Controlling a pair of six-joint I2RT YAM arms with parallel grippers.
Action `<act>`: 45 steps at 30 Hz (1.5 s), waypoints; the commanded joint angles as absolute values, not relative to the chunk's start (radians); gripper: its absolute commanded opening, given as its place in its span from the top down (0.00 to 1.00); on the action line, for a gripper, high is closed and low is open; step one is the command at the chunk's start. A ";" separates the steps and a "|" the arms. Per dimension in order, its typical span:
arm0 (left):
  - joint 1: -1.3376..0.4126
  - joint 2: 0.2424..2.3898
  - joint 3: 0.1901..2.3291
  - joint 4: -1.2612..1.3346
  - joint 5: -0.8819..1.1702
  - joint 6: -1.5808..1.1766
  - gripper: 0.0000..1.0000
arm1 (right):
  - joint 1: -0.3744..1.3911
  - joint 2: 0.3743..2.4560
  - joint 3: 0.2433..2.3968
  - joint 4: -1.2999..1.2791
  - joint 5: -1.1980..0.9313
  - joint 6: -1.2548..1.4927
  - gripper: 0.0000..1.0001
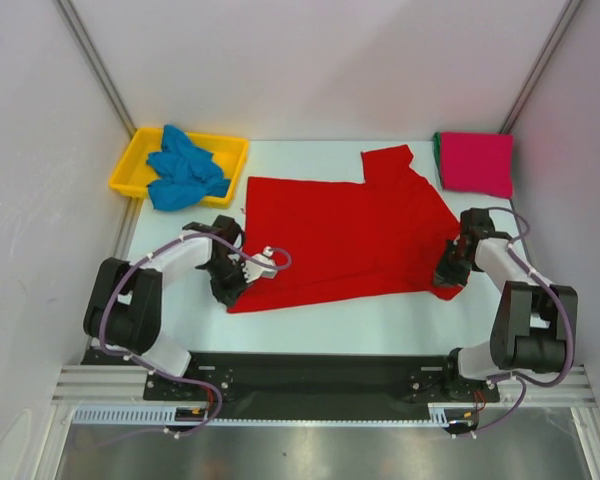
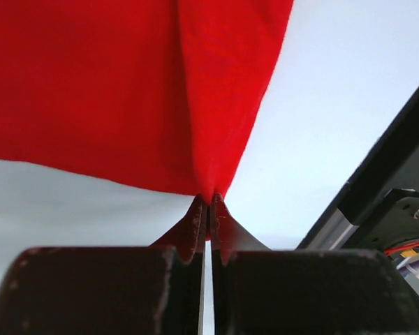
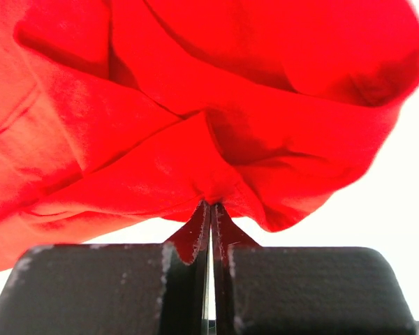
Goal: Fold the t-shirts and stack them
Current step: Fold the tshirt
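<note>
A bright red t-shirt [image 1: 345, 235] lies spread across the middle of the table. My left gripper [image 1: 232, 283] is shut on its near left corner; in the left wrist view the gripper [image 2: 209, 200] pinches the red cloth [image 2: 126, 91]. My right gripper [image 1: 450, 277] is shut on the shirt's near right corner; in the right wrist view the gripper [image 3: 211, 203] pinches bunched red cloth [image 3: 195, 105]. A blue t-shirt [image 1: 185, 168] lies crumpled in the yellow tray. A folded magenta-pink t-shirt [image 1: 477, 162] lies at the back right, with a green edge [image 1: 437, 150] under it.
The yellow plastic tray [image 1: 130, 165] stands at the back left. White walls close in the table on three sides. The black base rail [image 1: 310, 375] runs along the near edge, and also shows in the left wrist view [image 2: 377, 202].
</note>
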State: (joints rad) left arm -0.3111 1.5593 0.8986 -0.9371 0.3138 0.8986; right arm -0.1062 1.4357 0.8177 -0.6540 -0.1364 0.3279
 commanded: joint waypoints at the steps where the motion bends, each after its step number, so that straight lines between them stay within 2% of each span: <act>1: -0.293 1.503 0.951 -0.999 0.339 0.905 0.99 | -0.133 1.371 0.862 -0.687 -0.124 0.324 1.00; 10: -0.287 1.518 1.159 -0.956 0.227 0.849 1.00 | -0.160 1.327 0.978 -0.741 -0.034 0.287 1.00; 22: -0.288 1.793 1.426 -0.802 0.101 0.795 1.00 | -0.156 1.572 1.170 -0.660 0.060 0.258 1.00; 41: -0.305 1.973 1.499 -0.612 -0.078 0.766 0.99 | -0.121 1.845 1.370 -0.635 0.081 0.181 1.00; 42: -0.307 1.974 1.502 -0.600 -0.087 0.750 0.98 | -0.123 1.859 1.376 -0.635 0.078 0.181 0.95; 43: -0.307 1.976 1.511 -0.594 -0.090 0.743 0.91 | -0.124 1.867 1.385 -0.641 0.075 0.179 0.87; 44: -0.307 1.977 1.517 -0.586 -0.094 0.732 0.83 | -0.124 1.876 1.413 -0.652 0.075 0.181 0.76; 45: -0.307 1.979 1.526 -0.589 -0.094 0.712 0.69 | -0.124 1.881 1.423 -0.663 0.089 0.186 0.59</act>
State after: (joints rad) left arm -0.3073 1.9793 1.4628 -0.6441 -0.0406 0.7696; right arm -0.1181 1.8668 1.3510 -0.6655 0.0456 0.2028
